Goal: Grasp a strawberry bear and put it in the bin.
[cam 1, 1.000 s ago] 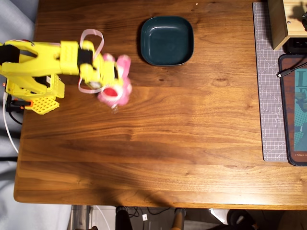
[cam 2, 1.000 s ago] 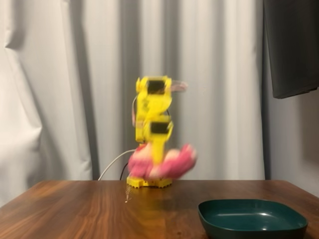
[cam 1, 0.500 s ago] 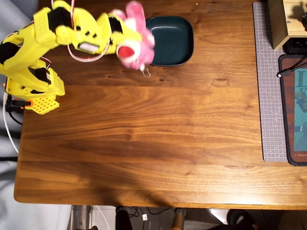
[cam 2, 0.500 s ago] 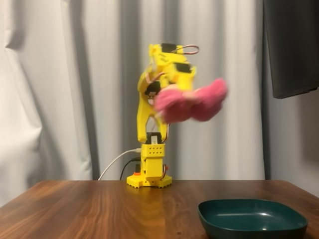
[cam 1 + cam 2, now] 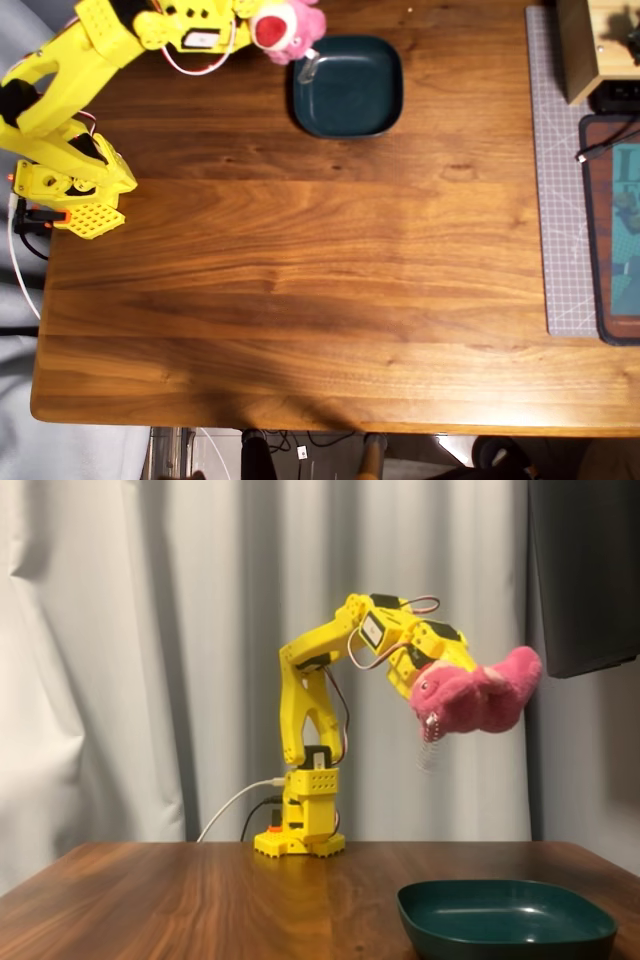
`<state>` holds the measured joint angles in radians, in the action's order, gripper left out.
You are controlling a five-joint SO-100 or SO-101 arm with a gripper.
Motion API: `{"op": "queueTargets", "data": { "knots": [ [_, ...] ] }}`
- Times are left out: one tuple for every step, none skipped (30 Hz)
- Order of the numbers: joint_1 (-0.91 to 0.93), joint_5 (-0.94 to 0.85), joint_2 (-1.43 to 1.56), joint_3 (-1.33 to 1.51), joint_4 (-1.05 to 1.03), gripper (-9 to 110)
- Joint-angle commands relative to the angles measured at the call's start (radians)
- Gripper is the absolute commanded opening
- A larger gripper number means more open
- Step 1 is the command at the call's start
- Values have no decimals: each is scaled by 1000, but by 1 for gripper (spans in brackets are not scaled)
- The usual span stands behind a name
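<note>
Item: strawberry bear, pink plush. It is hanging in the air well above the surface, the arm's fingers clamping shut on it.

Item: bin, dark teal. It is sitting on the surface; overhead, the bear appears at its 10 o'clock, overlapping the rim.

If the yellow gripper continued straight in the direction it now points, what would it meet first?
Probably the dark teal shallow dish. The gripper, shut on the pink plush bear, points forward and slightly down. In the overhead view the bear hangs near the dish's left rim; depth is unclear.
</note>
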<state>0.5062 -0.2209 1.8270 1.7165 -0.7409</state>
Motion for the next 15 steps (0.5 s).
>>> {"op": "queueTargets", "data": {
  "knots": [
    [-64,9,-31,-5,132,0],
    [-75,9,-43,-5,149,0],
    [-86,9,-52,-3,164,0],
    [-100,9,-61,0,181,0],
    [-114,9,-67,8,198,0],
    [-129,9,-71,21,224,0],
    [-143,9,-71,40,252,0],
    [-158,9,-71,58,276,0],
    [-172,9,-71,75,302,0],
    [-186,9,-71,92,336,0],
    [-201,9,-75,106,362,0],
    [-215,9,-87,106,373,0],
    [-225,9,-104,100,374,0],
    [-233,9,-118,97,374,0],
    [-238,11,-129,95,374,0]
  ]
}}
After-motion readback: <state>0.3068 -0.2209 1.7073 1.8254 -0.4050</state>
